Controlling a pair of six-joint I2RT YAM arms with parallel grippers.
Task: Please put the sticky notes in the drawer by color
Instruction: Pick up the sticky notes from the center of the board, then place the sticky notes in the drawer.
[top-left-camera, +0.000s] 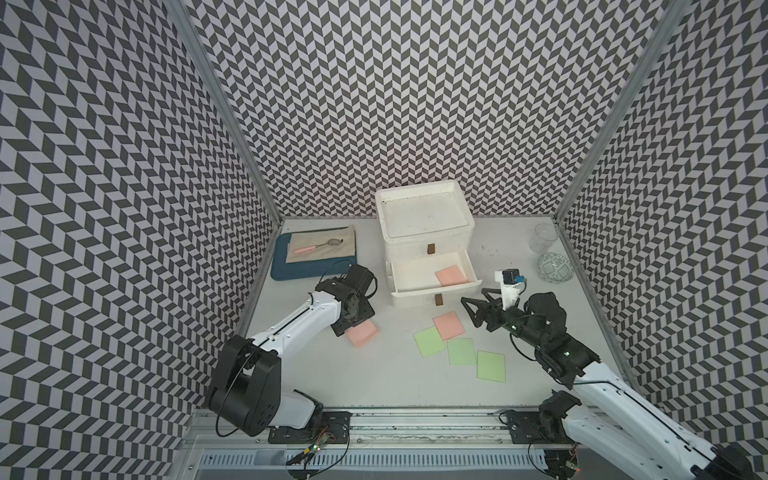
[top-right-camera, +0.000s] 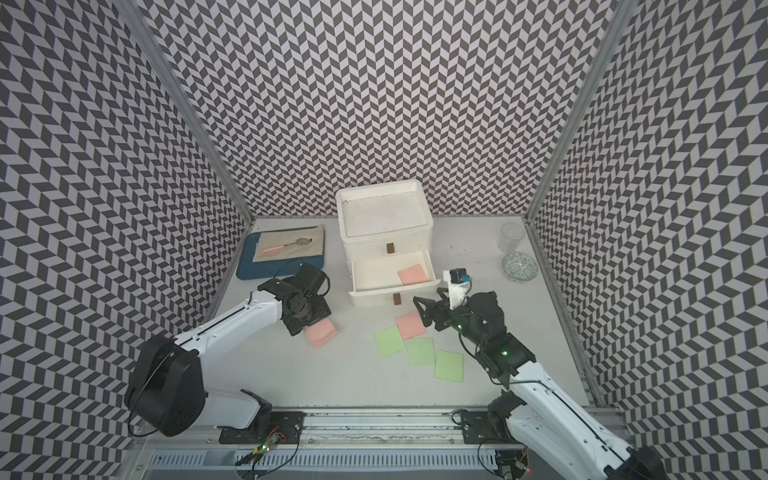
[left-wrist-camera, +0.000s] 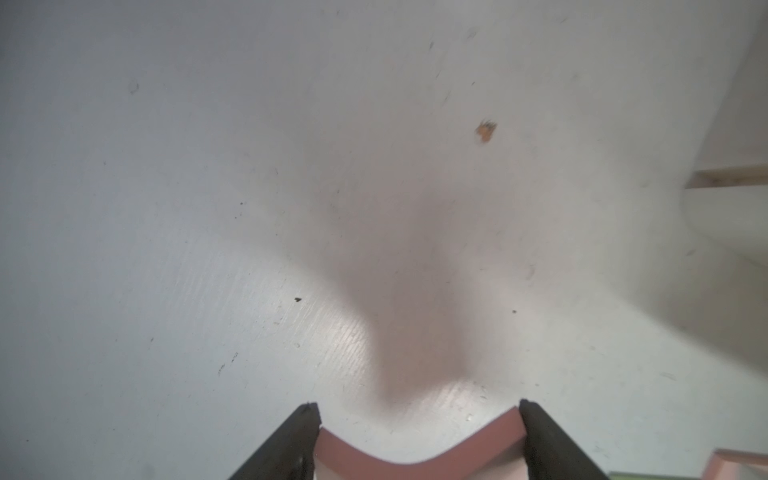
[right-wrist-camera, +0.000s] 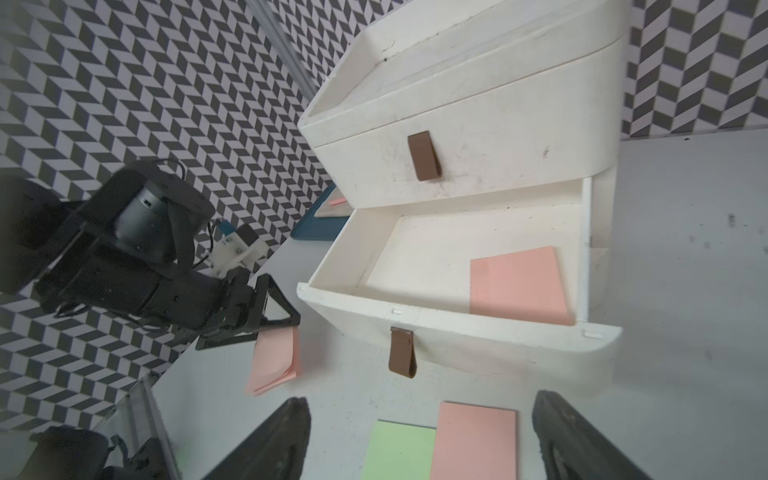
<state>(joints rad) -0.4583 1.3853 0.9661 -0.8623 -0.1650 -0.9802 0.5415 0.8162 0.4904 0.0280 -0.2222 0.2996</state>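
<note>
One pink note (top-left-camera: 450, 275) lies inside the open drawer (top-left-camera: 411, 297). Left jaws pinch a second pink note (top-left-camera: 365, 334) (bowed) before it; right jaws gape empty beside the third pink note (top-left-camera: 449, 325), with green notes (top-left-camera: 429, 341) adjacent.

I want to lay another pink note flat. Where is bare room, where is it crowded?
Bare: the open drawer's floor, from its left wall to the pink note in its right front corner; also the table between the held pink note and the green notes. Crowded: where those green notes meet another pink note.
</note>
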